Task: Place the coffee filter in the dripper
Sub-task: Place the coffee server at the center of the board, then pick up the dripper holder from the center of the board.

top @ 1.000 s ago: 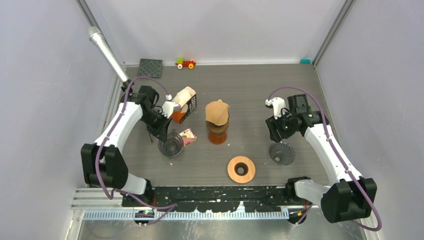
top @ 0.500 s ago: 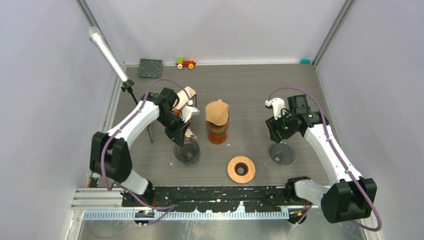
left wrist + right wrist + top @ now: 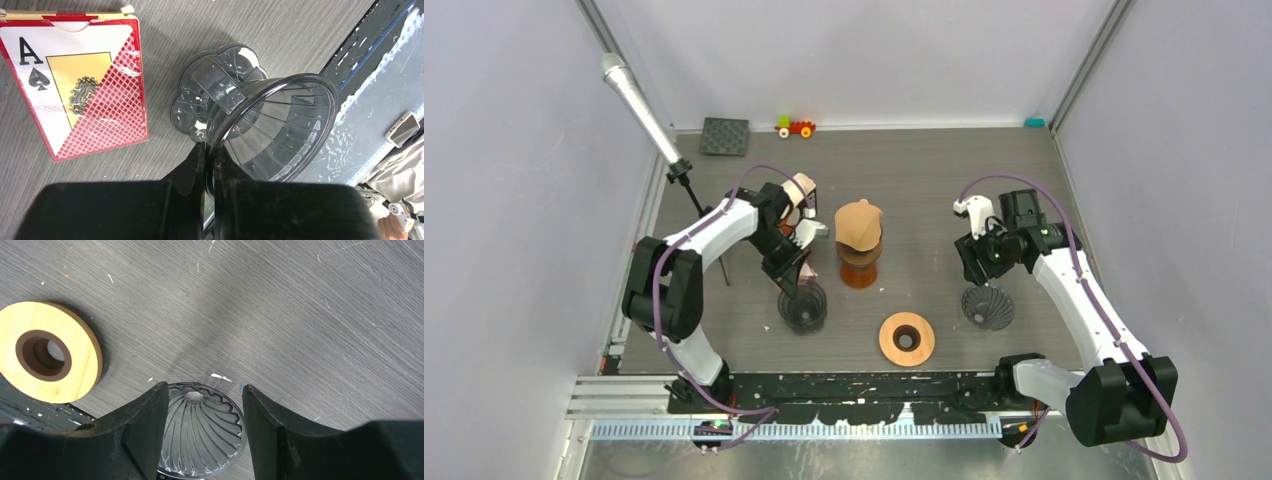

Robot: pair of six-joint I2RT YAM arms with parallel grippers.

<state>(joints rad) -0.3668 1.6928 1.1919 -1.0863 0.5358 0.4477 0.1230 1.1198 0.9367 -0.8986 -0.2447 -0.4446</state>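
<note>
- From above, the worktop (image 3: 944, 180) had walls on three sides and a black rail (image 3: 854, 385) along its near edge.
- One tan coffee filter (image 3: 858, 222) sat on top of one brown dripper (image 3: 859, 270) in the middle. There was bare room behind it and to its right.
- There were two dark drippers, the left dark dripper (image 3: 802, 306) and the right dark dripper (image 3: 988, 306). Both were close to the near edge.
- One wooden ring (image 3: 907, 338) lay near the rail, between those two.
- In the left wrist view, the left end effector (image 3: 209, 155) was shut tight, pinching the rim of the left dark dripper (image 3: 272, 125).
- One card pack (image 3: 75, 80) lay flat just beside that dripper, and the rail was close on the other side.
- In the right wrist view, the right end effector (image 3: 205, 389) was partly open and held nothing.
- The right dark dripper (image 3: 202, 435) showed between its fingers, and the wooden ring (image 3: 47, 352) lay off to one side. Bare worktop spread out beyond.
</note>
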